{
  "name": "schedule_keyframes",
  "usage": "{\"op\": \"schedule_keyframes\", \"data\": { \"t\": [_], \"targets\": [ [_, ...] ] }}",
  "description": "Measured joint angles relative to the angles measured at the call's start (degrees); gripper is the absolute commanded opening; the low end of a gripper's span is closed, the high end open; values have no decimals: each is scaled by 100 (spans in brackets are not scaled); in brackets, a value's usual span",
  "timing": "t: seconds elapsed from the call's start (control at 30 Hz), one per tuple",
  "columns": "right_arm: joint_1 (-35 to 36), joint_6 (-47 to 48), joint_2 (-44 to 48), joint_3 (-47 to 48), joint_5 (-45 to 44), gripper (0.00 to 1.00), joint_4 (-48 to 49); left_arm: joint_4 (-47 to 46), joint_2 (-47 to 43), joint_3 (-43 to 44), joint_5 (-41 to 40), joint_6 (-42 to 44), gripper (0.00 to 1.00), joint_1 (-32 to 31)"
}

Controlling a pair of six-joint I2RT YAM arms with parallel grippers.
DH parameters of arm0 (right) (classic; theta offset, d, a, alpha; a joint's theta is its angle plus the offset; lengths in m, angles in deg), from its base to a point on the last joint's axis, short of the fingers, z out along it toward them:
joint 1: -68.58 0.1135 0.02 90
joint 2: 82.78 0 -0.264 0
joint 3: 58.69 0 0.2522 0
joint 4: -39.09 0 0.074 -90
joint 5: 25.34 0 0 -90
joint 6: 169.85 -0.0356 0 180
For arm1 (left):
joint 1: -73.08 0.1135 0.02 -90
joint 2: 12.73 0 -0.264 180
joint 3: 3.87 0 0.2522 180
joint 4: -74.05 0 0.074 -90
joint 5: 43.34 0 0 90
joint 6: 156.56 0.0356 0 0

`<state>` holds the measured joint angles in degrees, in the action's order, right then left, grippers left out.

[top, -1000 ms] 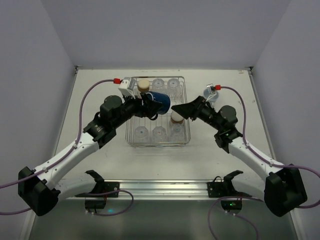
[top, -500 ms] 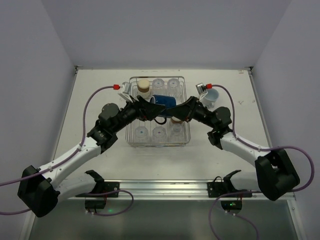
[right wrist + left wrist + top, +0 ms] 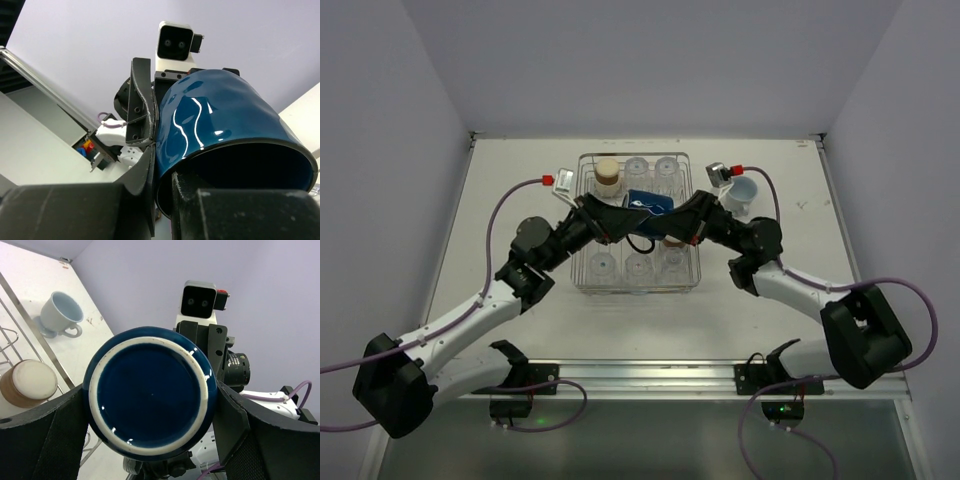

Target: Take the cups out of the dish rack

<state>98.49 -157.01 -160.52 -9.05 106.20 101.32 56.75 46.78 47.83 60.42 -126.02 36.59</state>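
Two grippers hold one dark blue mug (image 3: 650,203) in the air over the middle of the dish rack (image 3: 586,283), the mug lying on its side between them. The left gripper (image 3: 623,213) spans the mug's body, its fingers (image 3: 47,440) spread wide and pressed to either side, the base turned toward that wrist's camera. The right gripper (image 3: 675,214) is pinched narrow on the rim: one finger (image 3: 200,207) sits inside the mouth, the other outside the wall. Below, a beige cup (image 3: 608,170) and clear tumblers (image 3: 638,266) stand in the rack, a brown cup (image 3: 27,382) just under the mug. A pale blue cup (image 3: 744,190) rests on the table (image 3: 520,160) right of the rack.
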Motion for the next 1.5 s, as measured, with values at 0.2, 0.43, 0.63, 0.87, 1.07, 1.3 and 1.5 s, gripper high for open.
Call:
{"op": "schedule_keyframes", "data": {
  "t": [0.2, 0.43, 0.63, 0.87, 1.07, 1.3, 1.5],
  "targets": [
    [15, -74, 269, -149, -98, 0, -107, 168, -74, 122, 76, 267, 100, -7],
    [-114, 192, 1005, -378, -199, 0, -629, 796, -745, 302, -125, 1126, 100, 0],
    [-776, 1047, 1941, -356, -240, 0, -2448, 2197, -1263, 999, -706, 2247, 100, 0],
    [-1453, 3755, 2529, 1563, -2494, 0, -7528, 4052, -1464, 1434, -1318, 3517, 100, 0],
    [-1888, 5403, 1412, 3821, -4645, 0, -10083, 4942, -1499, 1226, -1707, 4107, 100, 0],
    [-2872, 6349, -1322, 6360, -5471, 0, -12024, 5139, -1626, 1141, -1593, 4430, 100, 0],
    [-3034, 6522, -2638, 6577, -5241, 0, -12605, 5154, -1694, 1010, -1449, 4520, 100, -2]
  ]
}}
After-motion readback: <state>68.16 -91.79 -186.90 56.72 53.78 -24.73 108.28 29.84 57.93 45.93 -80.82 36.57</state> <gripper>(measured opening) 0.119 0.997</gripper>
